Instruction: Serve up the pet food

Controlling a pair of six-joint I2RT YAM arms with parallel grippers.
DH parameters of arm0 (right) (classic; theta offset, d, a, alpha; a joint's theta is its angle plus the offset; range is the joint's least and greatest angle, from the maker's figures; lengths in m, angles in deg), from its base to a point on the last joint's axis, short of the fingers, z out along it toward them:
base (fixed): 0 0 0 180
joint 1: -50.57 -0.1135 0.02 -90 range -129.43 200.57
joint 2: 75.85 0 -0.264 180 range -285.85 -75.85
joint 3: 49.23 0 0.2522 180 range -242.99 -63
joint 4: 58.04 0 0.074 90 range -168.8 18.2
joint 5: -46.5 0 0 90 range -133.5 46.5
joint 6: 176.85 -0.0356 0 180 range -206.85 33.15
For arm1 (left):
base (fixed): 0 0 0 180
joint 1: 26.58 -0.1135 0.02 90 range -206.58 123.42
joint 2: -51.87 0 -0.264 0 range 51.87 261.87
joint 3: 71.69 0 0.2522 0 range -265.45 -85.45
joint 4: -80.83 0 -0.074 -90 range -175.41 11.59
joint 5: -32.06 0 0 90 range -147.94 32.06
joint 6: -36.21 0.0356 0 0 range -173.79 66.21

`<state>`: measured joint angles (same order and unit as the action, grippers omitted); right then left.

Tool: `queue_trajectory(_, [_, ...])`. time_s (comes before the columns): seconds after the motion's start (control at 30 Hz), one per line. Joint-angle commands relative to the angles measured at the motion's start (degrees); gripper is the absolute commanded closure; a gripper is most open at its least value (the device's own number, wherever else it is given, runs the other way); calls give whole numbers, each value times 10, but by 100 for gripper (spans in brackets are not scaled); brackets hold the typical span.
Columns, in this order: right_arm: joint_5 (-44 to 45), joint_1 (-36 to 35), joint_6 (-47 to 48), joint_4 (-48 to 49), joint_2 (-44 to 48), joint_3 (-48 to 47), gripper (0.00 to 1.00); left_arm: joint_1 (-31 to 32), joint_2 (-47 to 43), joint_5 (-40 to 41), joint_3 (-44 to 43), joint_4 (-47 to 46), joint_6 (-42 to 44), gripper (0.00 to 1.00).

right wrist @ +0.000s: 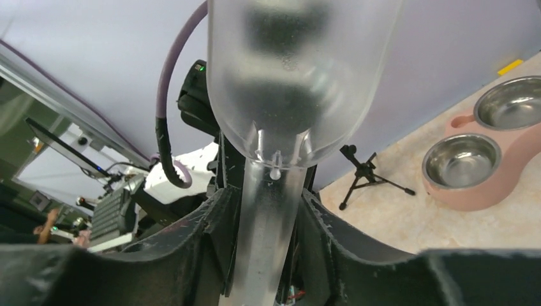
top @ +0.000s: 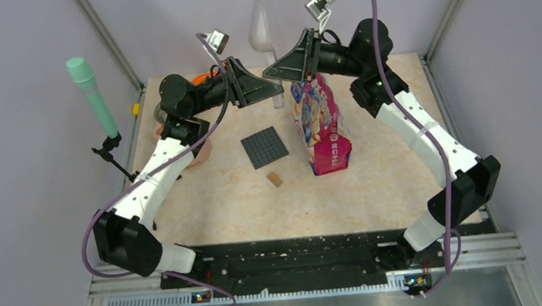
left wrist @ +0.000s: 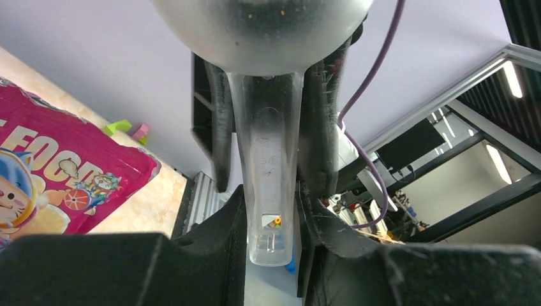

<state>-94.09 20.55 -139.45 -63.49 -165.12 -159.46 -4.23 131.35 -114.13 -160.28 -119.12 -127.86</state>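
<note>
- My left end effector is clenched on the handle of the clear scoop, which stands bowl up.
- The fingers of my right end effector flank the same handle nearer the bowl. I cannot tell whether they press it.
- Both hang by the middle of the desk's far edge. Bare desk lies toward the near edge, past the studded plate and tan block.
- The cat food bag lies just right of both, under my right arm.
</note>
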Motion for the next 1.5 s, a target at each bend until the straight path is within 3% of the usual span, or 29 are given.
queue_trajectory(0.0, [-2,-7,6,31,1,-37,68,2,8,-14,-17,-58,-13,100])
queue_trajectory(0.07, [8,-7,18,14,-1,-42,93,2,11,-17,-20,-58,-10,100])
queue_trajectory(0.1, [20,-7,28,-5,-2,-50,100,2,13,-18,-22,-55,-8,100])
queue_trajectory(0.17, [41,-7,53,-50,-7,-67,100,2,13,-16,-29,-30,6,100])
queue_trajectory(0.2, [57,-7,66,-78,-9,-76,100,2,14,-15,-34,-6,20,93])
queue_trajectory(0.33, [140,-6,133,-207,-11,-117,100,-9,1,-15,-45,114,93,38])
queue_trajectory(0.47, [236,-6,190,-310,-8,-145,100,-53,-47,18,-41,319,216,21])
queue_trajectory(0.57, [293,-6,213,-357,-5,-137,100,-106,-88,54,-27,449,286,20])
queue_trajectory(0.7, [377,-38,241,-422,-14,-122,100,-175,-128,112,-7,543,319,22])
queue_trajectory(0.83, [469,-110,276,-471,-39,-106,100,-219,-146,244,-13,631,341,22])
queue_trajectory(1.0, [534,-162,283,-412,-54,-1,100,-247,-187,378,-2,637,305,23])
queue_trajectory(1.1, [533,-170,267,-374,-82,60,100,-247,-205,416,6,623,297,25])
queue_trajectory(1.47, [532,-210,217,-323,-220,59,100,-248,-213,399,11,618,289,26])
